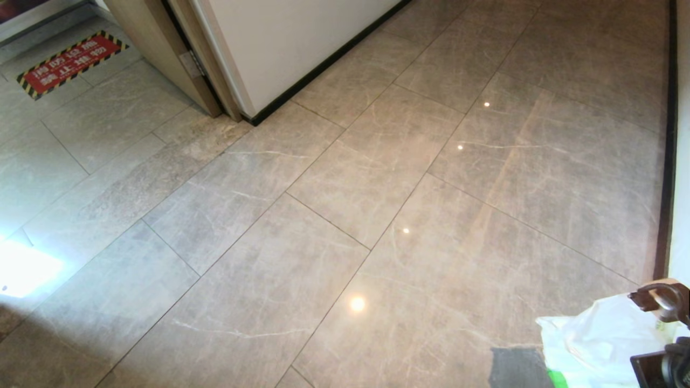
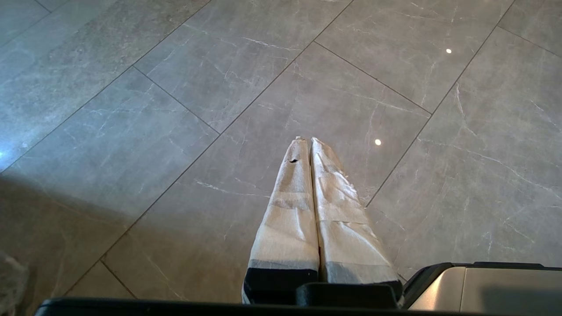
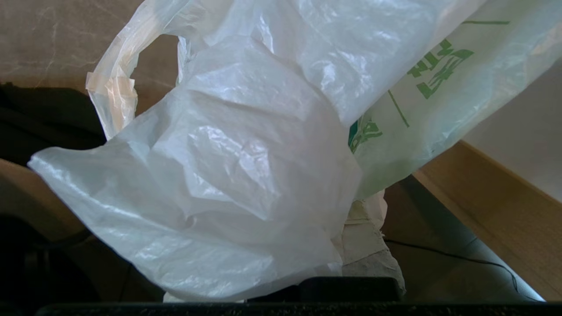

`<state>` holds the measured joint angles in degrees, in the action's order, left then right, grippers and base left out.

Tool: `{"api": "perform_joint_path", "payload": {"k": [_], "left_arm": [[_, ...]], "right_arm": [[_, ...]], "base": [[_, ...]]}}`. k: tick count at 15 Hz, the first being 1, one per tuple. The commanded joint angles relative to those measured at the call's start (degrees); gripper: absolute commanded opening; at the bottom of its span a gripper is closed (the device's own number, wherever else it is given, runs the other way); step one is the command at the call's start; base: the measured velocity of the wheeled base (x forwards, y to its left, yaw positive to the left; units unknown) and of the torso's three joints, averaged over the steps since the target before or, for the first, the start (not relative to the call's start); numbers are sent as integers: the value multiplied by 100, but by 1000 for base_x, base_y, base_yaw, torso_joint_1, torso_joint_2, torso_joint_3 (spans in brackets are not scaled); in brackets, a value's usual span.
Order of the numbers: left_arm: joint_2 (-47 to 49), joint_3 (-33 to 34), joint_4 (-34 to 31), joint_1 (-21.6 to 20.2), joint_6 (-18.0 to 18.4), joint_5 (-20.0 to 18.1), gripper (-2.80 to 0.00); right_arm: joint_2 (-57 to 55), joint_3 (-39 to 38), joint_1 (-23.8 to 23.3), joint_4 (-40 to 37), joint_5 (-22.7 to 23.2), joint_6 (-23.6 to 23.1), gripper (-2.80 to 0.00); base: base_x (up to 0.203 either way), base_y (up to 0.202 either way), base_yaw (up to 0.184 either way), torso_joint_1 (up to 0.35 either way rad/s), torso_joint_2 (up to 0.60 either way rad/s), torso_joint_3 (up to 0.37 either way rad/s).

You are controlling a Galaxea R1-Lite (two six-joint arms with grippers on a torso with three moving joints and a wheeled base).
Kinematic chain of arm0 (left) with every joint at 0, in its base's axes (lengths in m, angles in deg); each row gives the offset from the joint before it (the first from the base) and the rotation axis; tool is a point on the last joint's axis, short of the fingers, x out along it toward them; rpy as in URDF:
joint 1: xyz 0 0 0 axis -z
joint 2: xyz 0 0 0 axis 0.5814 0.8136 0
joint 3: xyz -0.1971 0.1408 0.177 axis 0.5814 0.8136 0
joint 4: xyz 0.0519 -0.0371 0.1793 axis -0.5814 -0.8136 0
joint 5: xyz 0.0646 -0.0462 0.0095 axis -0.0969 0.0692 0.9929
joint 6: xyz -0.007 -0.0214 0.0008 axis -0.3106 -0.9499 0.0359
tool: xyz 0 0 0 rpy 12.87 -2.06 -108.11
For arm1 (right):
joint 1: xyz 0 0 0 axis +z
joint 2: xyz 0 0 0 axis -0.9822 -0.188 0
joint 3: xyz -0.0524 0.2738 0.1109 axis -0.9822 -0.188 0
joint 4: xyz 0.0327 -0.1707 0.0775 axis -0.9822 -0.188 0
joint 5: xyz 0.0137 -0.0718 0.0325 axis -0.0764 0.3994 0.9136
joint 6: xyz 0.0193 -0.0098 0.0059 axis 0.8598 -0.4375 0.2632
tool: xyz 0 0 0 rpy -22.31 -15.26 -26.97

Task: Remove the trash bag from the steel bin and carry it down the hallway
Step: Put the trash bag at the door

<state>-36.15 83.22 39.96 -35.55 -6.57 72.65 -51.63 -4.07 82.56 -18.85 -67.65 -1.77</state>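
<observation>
Right gripper: clamped tight on the trash bag, low at the robot's right side; only one taped finger shows past the plastic in the right wrist view.
Left gripper: taped fingers pressed together on nothing, pointing at bare floor.
Where the bag is: bunched straight in front of the right gripper and draped over it, clear of the tiles; a steel bin shows at the bottom right of the left wrist view, but the bag looks already lifted out.
How the bag looks: thin, white, half see-through film, heavily crumpled, with green print on one side and a handle loop hanging open above the gripper.
Hallway: glossy marbled tiles run ahead, with a wall corner further on to the left.
Slip risk: the pinch seems to catch only a fold of slick film, so a jolt while driving could pull it free.
Snag risk: loose plastic trails near the robot's own body and could catch there or tear.
</observation>
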Motion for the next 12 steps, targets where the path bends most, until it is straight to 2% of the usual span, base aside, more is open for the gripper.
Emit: {"api": "perform_joint_path", "payload": {"k": [1, 5, 7, 12], "left_arm": [[0, 0, 0, 0, -4, 6, -280], [0, 0, 0, 0, -4, 6, -280], [0, 0, 0, 0, -4, 6, -280], [0, 0, 0, 0, -4, 6, -280]], "right_arm": [[-1401, 118, -180, 839, -42, -161, -280], [-2562, 589, -739, 1877, -59, -1170, -280], [-2985, 682, -991, 2451, -27, -1877, -280], [-4481, 796, -1160, 4385, 276, -2406, -280]], "base": [[0, 0, 0, 0, 0, 0], [0, 0, 0, 0, 0, 0], [0, 0, 0, 0, 0, 0], [0, 0, 0, 0, 0, 0]]}}
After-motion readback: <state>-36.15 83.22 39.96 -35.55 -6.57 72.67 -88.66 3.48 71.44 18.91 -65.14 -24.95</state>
